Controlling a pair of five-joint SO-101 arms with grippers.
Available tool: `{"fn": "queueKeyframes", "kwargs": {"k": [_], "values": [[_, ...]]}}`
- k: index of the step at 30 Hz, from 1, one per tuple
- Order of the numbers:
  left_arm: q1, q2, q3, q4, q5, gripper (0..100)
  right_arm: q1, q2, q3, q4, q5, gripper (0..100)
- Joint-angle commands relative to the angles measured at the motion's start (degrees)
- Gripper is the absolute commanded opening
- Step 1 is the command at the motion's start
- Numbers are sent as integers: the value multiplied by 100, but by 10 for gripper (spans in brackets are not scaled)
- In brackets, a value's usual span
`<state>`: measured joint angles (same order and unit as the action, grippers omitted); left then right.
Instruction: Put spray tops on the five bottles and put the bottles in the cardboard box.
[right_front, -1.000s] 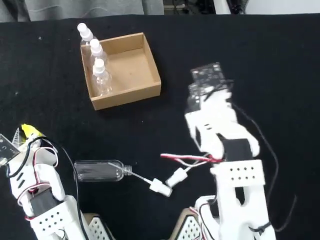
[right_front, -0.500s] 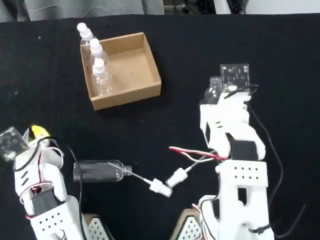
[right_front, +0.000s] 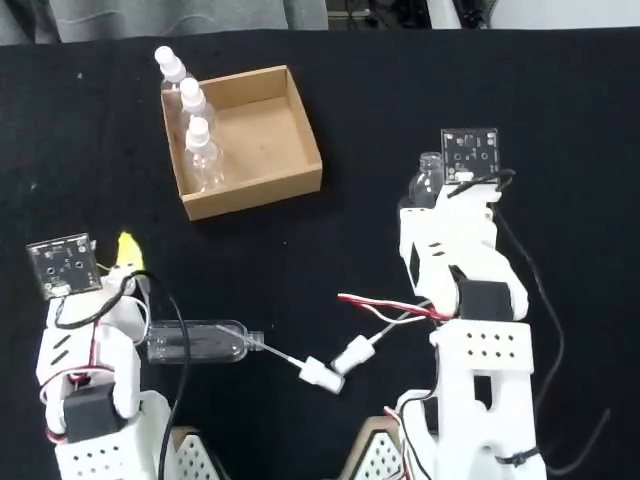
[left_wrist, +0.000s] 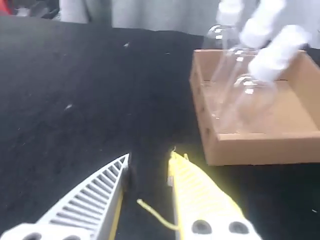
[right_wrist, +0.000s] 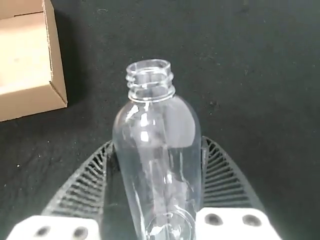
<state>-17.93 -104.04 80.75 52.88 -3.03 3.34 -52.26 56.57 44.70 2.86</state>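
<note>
Right gripper (right_wrist: 157, 146) clamps uncapped bottle (right_wrist: 156, 125), neck free, at 3 o'clock of box (right_front: 255, 193). Left gripper (left_wrist: 149, 158) narrow, empty, near lying bottle (right_front: 200, 341) at table's 7 o'clock. Advice: hold neck steady and upright; feed top (right_front: 355, 352) in tube-first, then seat squarely.

A black-covered table (right_front: 570, 110) is seen from above, with a cardboard box (right_front: 255, 193) set on it at the far left. Nearer the arms, a clear bottle (right_front: 200, 342) is laid on its side. A white spray top (right_front: 320, 376) is placed near its mouth, tube pointed at the neck, and a second spray top (right_front: 353, 353) lies just beside it.
</note>
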Motion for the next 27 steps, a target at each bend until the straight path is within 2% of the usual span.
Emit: {"fn": "queueKeyframes", "kwargs": {"k": [1,5,13,17,24,27], "values": [[338,-9,-470,193,-334,136,202,-154,-22,-167,-26,113],[760,0,-462,369,-774,135,510,-163,-57,-167,-193,113],[1349,9,-470,457,-1081,134,967,-163,-101,-308,-378,113],[1780,62,-699,818,-1275,134,1345,-163,-127,-422,-554,113],[2519,1125,-1420,1222,-1319,137,1407,-136,-119,-492,-554,113],[2976,1688,-1631,1407,-1565,139,1415,-136,-119,-492,-554,113]]}}
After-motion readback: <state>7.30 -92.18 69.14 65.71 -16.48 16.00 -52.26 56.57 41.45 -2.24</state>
